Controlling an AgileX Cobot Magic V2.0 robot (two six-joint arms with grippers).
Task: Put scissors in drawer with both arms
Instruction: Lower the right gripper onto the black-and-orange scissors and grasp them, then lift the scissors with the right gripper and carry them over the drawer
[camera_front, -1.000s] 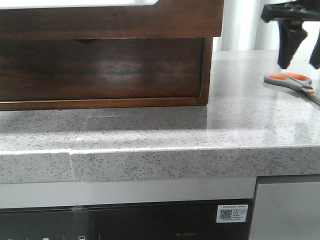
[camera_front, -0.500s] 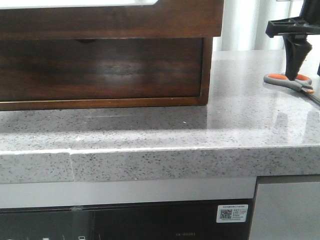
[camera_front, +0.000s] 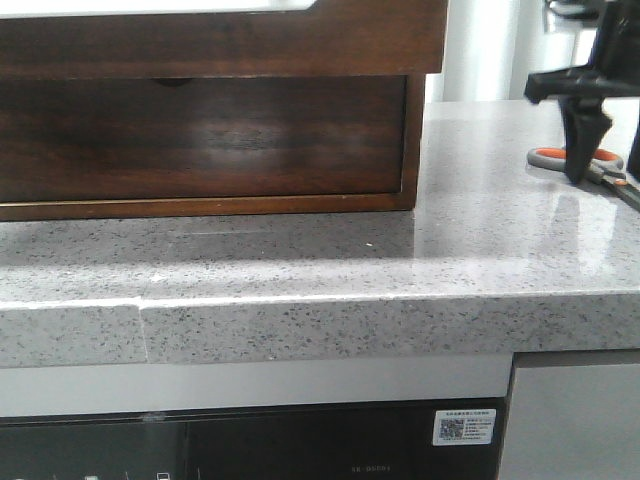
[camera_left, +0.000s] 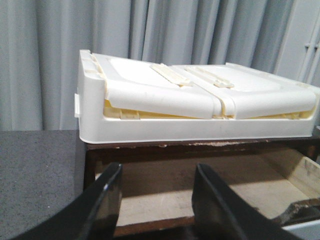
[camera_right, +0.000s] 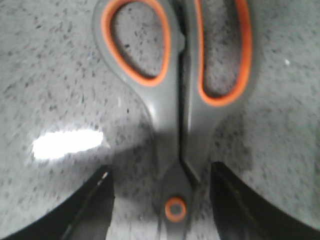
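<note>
Jaws spread, my right gripper (camera_right: 160, 200) straddles the scissors (camera_right: 177, 100) on the countertop (camera_front: 400, 270), ungrasped. My left gripper (camera_left: 155, 200) gapes empty before the drawer (camera_left: 200, 190); nothing stowed.

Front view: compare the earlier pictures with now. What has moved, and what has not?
The black right gripper has come down onto the orange-and-grey scissors, its open fingers either side of them, not gripping. The scissors, the speckled grey countertop and the dark wooden drawer stayed put.

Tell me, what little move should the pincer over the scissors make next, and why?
Probably close. In the right wrist view the right pincer is open, a finger on each side of the scissors near their pivot, and they lie flat on the countertop. Closing should grip them for lifting.
</note>
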